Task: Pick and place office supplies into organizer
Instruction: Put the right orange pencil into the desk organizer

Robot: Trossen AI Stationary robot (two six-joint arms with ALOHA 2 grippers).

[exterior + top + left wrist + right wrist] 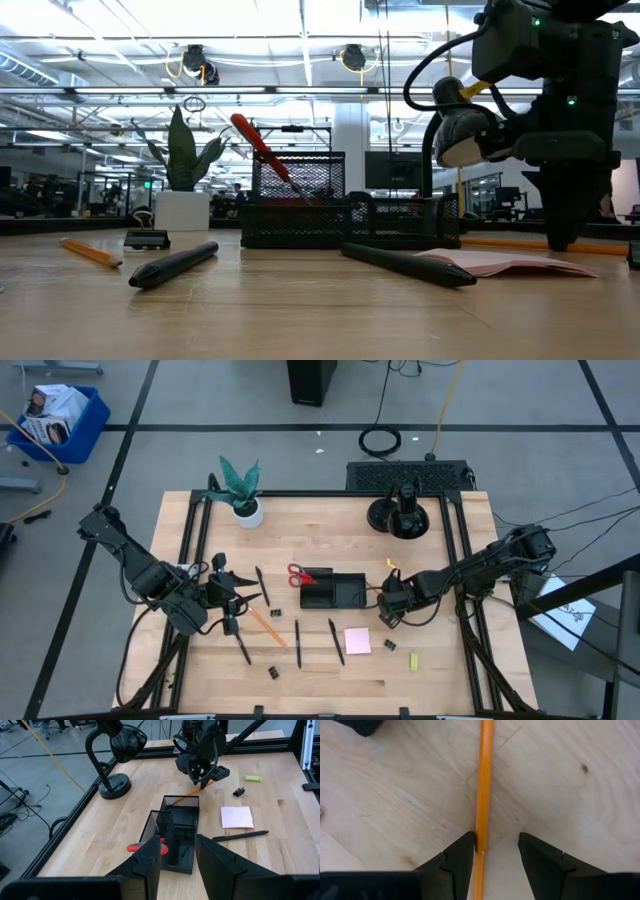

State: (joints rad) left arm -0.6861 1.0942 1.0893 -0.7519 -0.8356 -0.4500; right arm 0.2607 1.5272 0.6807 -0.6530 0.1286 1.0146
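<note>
The black mesh organizer [335, 590] stands mid-table with the red-handled scissors [298, 575] standing in its left compartment. My right gripper [495, 840] is open and points down at the organizer's right end, over an orange pencil [484, 780] that lies flat on the table and runs between its fingers. My left gripper [177, 847] is open and empty, left of the organizer. Loose on the table are black pens [297, 643], a second orange pencil [268, 627], a pink sticky pad [357, 641], binder clips [273, 672] and a yellow-green piece [414, 660]. My right gripper comes at the orange pencil from above, with one finger on each side of it and the fingers lying across it. One finger's inner edge [470, 842] stands right at the pencil's side [480, 832]; I cannot tell whether it touches. The pencil lies flat on the table.
A potted green plant [240, 495] stands at the far left and a round black stand base [400, 515] at the far right. A black frame rail [455, 560] runs along the table's right side. Bare wood lies near the table's front edge.
</note>
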